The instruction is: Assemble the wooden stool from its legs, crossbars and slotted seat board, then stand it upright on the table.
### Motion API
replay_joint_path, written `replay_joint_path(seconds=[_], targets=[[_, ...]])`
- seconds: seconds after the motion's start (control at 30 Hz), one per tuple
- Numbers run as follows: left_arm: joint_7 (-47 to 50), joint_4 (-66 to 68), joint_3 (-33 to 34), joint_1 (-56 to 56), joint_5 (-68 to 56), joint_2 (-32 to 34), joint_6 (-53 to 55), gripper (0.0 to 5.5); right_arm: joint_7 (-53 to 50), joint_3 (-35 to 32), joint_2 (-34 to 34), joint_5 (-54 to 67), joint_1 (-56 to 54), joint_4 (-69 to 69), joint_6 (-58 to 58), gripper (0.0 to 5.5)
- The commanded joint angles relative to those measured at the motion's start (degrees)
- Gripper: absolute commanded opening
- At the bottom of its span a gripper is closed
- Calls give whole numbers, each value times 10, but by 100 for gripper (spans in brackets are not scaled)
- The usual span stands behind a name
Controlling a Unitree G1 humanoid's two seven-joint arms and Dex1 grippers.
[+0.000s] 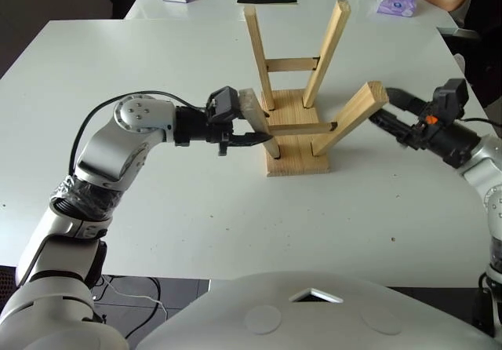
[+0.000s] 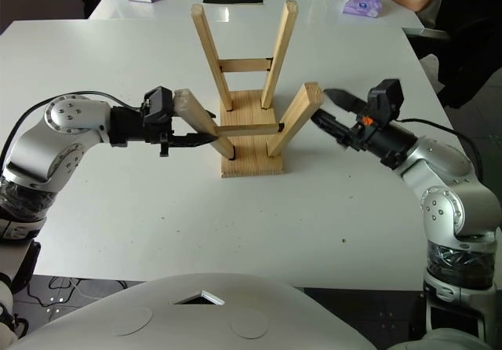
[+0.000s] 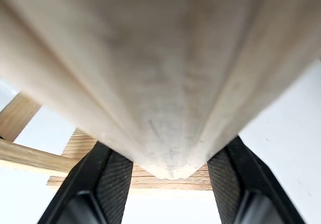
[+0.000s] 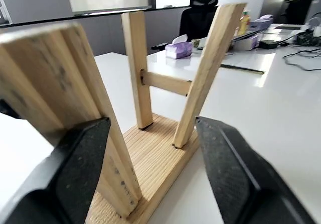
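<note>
The pale wooden stool (image 1: 294,103) sits upside down mid white tabletop (image 1: 118,75). Two far legs lean outward. The left gripper (image 1: 252,139) squeezes one near leg (image 1: 252,111). The right gripper (image 1: 383,105) gapes by the other near leg (image 1: 349,121). Both need pushing in, then the stool needs flipping.

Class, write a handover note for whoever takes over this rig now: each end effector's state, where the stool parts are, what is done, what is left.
Left end effector: shut on the near left leg.
Right end effector: open, by the near right leg's top.
Done: seat board flat on the table, four legs up, both crossbars in.
Near legs lean outward; seating unclear.
To do: seat them, turn the stool upright.
</note>
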Motion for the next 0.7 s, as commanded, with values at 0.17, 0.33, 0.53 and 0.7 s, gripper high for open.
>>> replay_joint_path(seconds=[0.17,0.33,0.53,0.7], targets=[[60,-33,-41,4,2,-46,180,205,-215,-8,97,164,-221,-146,14,311],[67,-35,-36,-2,9,-54,195,205,-285,105,159,132,-187,-197,21,260],[70,-44,-38,3,17,-53,197,205,-265,209,179,16,-95,-153,-13,260],[73,-49,-40,7,25,-56,196,205,-244,281,194,-99,-31,-24,-56,260]])
